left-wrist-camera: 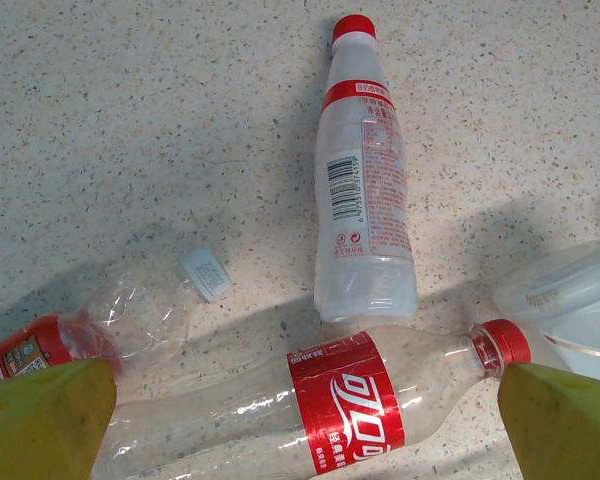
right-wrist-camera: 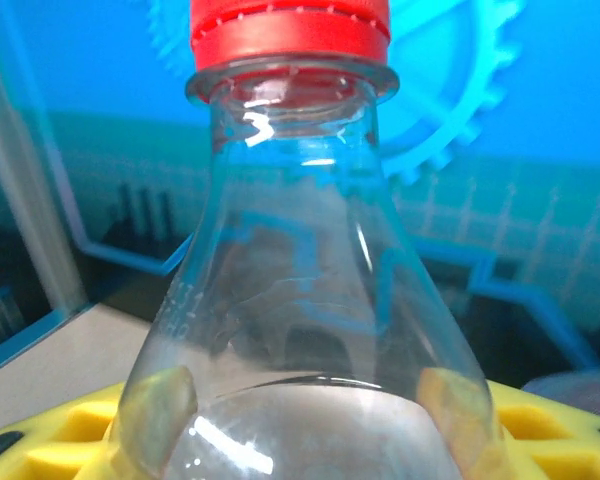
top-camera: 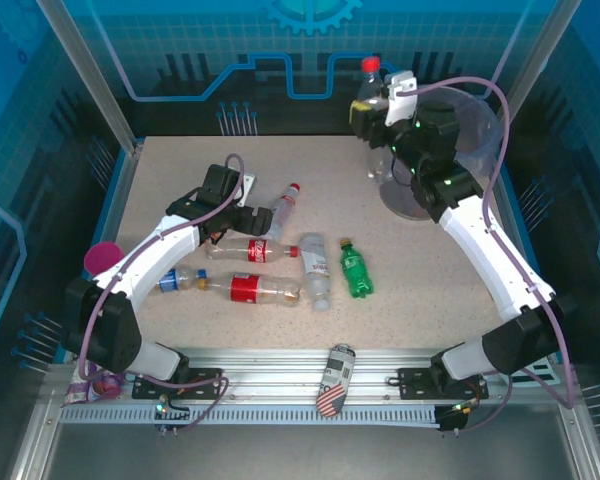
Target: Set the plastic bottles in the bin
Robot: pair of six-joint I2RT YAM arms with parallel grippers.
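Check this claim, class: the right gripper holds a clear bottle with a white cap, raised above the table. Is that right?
Not quite. The cap is red, not white, as the right wrist view shows. The right gripper does hold a clear bottle raised above the table.

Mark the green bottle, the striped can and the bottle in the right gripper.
green bottle [top-camera: 356, 272]: top view, mid-body.
striped can [top-camera: 334, 380]: top view, mid-body.
held bottle [right-wrist-camera: 290, 300]: right wrist view, clear shoulder.
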